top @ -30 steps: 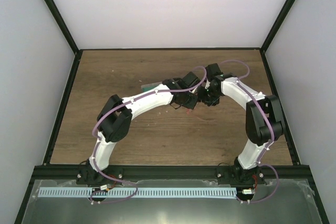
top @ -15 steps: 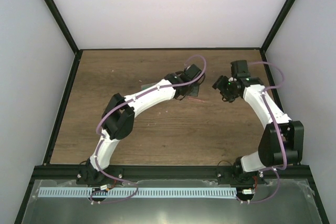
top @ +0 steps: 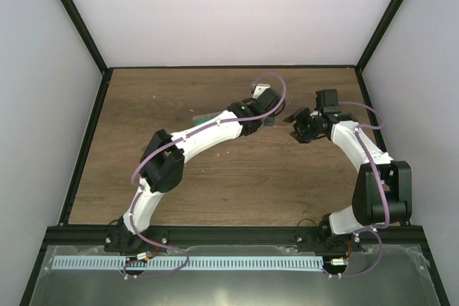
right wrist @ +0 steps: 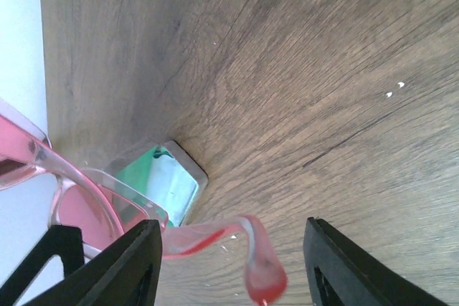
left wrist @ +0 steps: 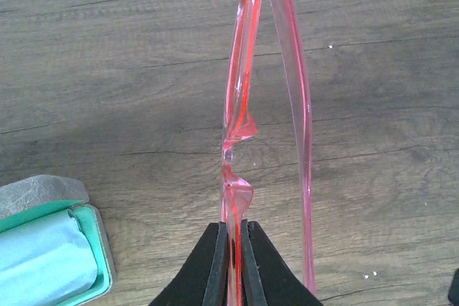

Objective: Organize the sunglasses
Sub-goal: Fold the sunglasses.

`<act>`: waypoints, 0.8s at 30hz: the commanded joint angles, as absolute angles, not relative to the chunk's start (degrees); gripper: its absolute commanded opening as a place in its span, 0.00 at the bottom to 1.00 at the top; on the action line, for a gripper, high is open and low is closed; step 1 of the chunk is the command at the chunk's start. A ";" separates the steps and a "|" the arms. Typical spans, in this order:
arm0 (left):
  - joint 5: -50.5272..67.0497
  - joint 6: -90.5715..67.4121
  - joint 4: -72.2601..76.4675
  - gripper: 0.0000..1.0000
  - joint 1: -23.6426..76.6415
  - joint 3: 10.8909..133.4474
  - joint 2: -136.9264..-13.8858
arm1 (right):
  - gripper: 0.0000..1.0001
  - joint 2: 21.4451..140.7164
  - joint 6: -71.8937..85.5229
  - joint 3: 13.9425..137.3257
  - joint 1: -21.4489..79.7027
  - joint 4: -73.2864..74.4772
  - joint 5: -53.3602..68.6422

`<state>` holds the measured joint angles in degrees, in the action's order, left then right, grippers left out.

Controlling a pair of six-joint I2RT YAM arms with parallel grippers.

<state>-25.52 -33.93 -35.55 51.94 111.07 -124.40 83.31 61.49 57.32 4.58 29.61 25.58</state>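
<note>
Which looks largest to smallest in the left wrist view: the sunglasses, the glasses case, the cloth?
1. sunglasses, held nearest the camera, so true size unsure
2. glasses case, cut off by the edge
3. light-blue cloth, inside the case

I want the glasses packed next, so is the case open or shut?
Open. The left wrist view shows the case with its green lining exposed and a light-blue cloth lying inside it.
</note>
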 commanded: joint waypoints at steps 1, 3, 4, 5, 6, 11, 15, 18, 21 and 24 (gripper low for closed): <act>-27.51 -34.15 -33.28 0.04 52.57 110.18 -121.08 | 0.52 85.03 64.07 58.81 4.31 27.99 27.44; -27.45 -33.83 -33.22 0.04 52.80 110.13 -120.69 | 0.46 85.52 64.00 58.65 4.28 27.90 27.41; -27.28 -33.62 -33.07 0.04 52.76 110.13 -120.52 | 0.44 85.72 63.90 58.68 4.28 27.84 27.42; -27.18 -33.39 -33.04 0.04 52.88 110.08 -120.38 | 0.41 85.92 63.85 58.75 4.30 27.86 27.33; -27.12 -33.13 -33.05 0.04 52.91 110.08 -120.32 | 0.39 86.08 63.69 58.94 4.35 27.89 27.13; -25.73 -32.06 -33.22 0.04 53.07 109.75 -120.29 | 0.31 87.35 61.74 60.73 4.35 28.87 26.43; -23.65 -31.49 -33.21 0.04 53.09 108.86 -120.38 | 0.27 89.62 58.04 63.50 4.54 31.26 25.11; -21.82 -30.78 -33.18 0.04 53.16 108.88 -120.90 | 0.22 91.19 55.84 66.06 5.23 33.40 23.06; -19.01 -29.57 -33.10 0.04 53.23 109.29 -121.77 | 0.20 92.47 54.01 68.92 6.51 34.76 21.45; -16.05 -28.55 -33.18 0.04 53.43 109.51 -122.64 | 0.18 94.20 51.96 72.27 8.13 36.24 20.26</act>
<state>-21.32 -30.52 -34.79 52.75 109.25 -122.19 92.40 55.88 66.70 5.85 33.85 22.50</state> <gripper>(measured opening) 0.041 0.184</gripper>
